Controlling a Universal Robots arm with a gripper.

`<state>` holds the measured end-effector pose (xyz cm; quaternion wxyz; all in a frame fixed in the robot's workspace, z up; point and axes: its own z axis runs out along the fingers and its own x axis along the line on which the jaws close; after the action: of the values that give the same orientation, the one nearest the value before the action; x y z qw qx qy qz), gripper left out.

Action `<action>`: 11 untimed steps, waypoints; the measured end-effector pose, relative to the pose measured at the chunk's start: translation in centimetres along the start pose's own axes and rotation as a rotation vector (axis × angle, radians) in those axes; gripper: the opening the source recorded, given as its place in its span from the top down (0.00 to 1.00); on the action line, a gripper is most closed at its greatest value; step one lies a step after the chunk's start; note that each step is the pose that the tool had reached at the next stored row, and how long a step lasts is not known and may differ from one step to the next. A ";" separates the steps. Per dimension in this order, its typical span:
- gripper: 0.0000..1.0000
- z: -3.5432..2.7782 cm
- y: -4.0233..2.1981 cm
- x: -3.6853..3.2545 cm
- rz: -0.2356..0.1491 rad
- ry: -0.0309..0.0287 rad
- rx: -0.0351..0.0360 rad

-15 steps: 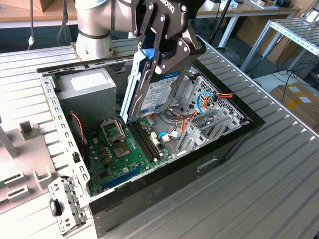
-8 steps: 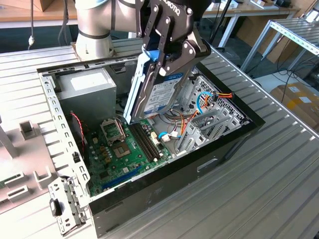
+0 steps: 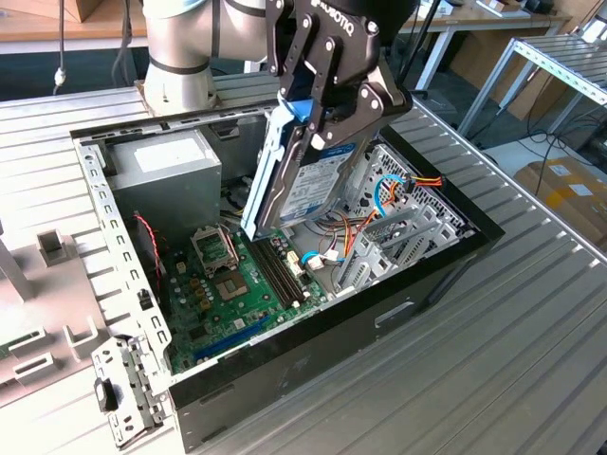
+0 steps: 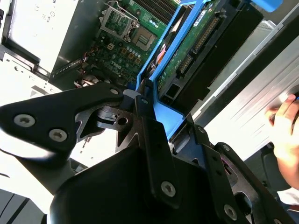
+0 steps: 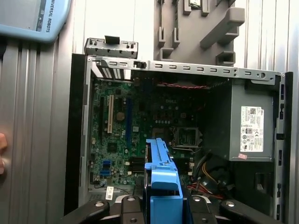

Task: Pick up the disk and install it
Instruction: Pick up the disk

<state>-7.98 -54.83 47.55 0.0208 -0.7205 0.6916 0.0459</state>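
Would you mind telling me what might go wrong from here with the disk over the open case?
The disk hangs tilted in the gripper, gripped near one end, so it may slip. Its low corner looks close to the motherboard. Loose cables by the drive cage could snag.

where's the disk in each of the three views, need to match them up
Exterior view: the disk hangs tilted above the open computer case, clamped by the end effector.
Second wrist view: the disk shows its green circuit side inside the blue carrier.
First wrist view: the disk is seen edge-on as a blue strip in front of the motherboard.
Shared landmark: the CPU socket.
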 end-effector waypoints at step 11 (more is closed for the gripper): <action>0.63 -0.17 -0.17 1.66 0.000 0.0001 0.0000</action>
<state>-7.74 -56.49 47.56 0.0207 -0.7205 0.6916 0.0459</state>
